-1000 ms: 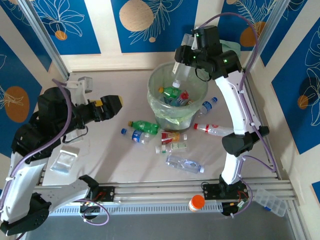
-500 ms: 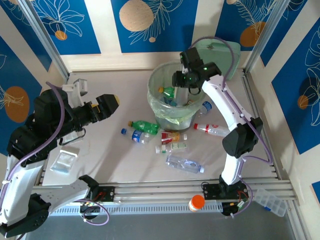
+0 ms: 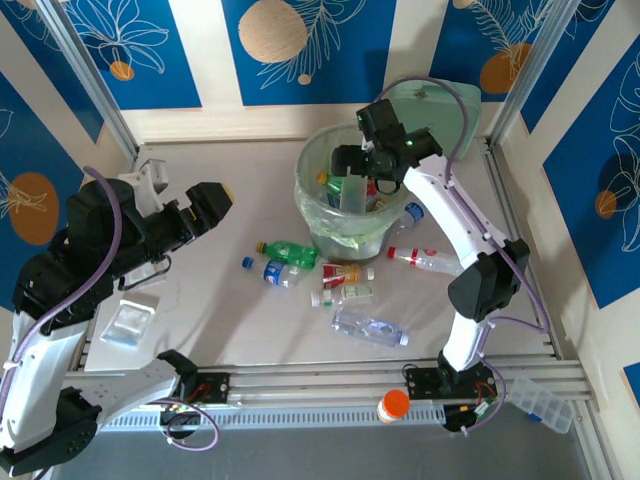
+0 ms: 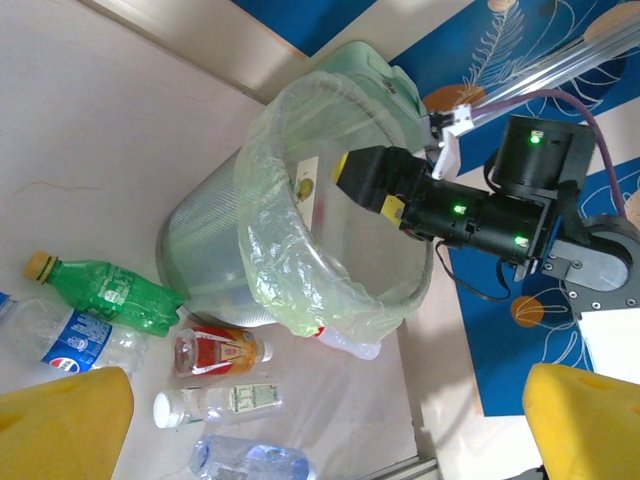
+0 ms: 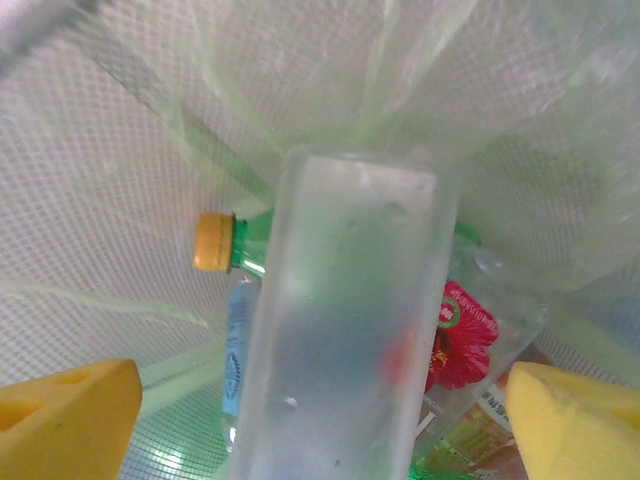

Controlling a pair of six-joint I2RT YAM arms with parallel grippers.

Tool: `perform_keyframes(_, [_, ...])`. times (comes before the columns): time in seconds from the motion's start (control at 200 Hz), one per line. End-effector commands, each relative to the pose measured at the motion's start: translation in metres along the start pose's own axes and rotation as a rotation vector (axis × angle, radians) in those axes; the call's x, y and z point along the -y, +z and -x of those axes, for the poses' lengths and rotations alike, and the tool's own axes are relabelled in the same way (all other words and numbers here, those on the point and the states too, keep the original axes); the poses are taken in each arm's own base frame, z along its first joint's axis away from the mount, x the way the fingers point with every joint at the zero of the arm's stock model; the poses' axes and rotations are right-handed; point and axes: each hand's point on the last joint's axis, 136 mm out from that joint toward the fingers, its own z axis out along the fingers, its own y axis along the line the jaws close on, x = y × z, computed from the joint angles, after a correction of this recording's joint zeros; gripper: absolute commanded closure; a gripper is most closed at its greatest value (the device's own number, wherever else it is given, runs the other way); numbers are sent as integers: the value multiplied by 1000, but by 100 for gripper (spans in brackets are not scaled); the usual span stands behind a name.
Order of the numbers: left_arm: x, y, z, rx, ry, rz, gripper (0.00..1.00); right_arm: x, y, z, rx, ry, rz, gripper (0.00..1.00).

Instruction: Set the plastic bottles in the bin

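Bin (image 3: 303, 190): round translucent wastebasket with a pale green liner, at the far middle of the table; bottles lie inside it.
Right gripper (image 3: 352, 168): hangs over the bin's mouth; yellow pads (image 5: 65, 415) spread wide and gripping nothing.
Clear bottle (image 5: 345, 320): inside the bin's mouth between the right pads, with a gap on each side, touching neither.
Bin contents: yellow-capped green bottle (image 5: 215, 242) and red-labelled bottle (image 5: 460, 335), both below the clear bottle.
Left gripper (image 3: 210, 205): above the left of the table, well apart from the bin; jaws wide, empty.
Table bottles, near side of bin: green bottle (image 3: 288, 252), blue-labelled bottle (image 3: 280, 273), red-labelled small bottle (image 3: 345, 272), white-capped bottle (image 3: 340, 295), large clear bottle (image 3: 370, 327).
Table bottles, right of bin: blue-capped bottle (image 3: 415, 212) just beside the bin, red-capped bottle (image 3: 425, 260) nearer the arms.
Blue cap (image 3: 247, 263): on the blue-labelled bottle, beside the green bottle's neck.
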Motion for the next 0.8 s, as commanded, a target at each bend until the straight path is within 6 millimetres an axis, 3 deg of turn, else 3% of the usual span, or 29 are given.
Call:
perform_keyframes(0.0, [4,-7,3,26,-32,-28,1,-5,-42,19,98,16,18,3])
perform_keyframes(0.425, [7,-9,4,41,-50,-57,1,-26,-90,23,181,-30,95,3])
perform_keyframes(0.585, [7,-9,4,45,-53,-58,1,-26,-96,15,181,-52,113,4])
perform_keyframes(0.795, [-1,-7,2,45,-58,-32,1,-59,-120,3,228,-208,191,5])
